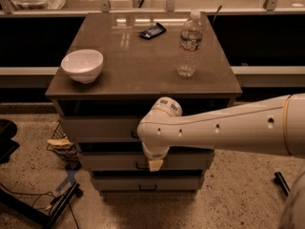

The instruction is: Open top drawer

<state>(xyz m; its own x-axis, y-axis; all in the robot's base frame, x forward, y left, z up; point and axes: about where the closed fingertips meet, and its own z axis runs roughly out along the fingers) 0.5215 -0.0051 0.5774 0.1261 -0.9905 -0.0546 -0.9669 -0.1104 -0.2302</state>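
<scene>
Gripper (pixel 155 164) hangs low in front of the middle drawer (pixel 109 160); whether it grips anything cannot be told. Top drawer (pixel 97 128) sits just under the tabletop (pixel 138 66), partly behind the arm (pixel 228 128)

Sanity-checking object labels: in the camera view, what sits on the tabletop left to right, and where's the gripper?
White bowl → small dark object → water bottle. The gripper hangs in front of the middle drawer, just below the top drawer.
</scene>
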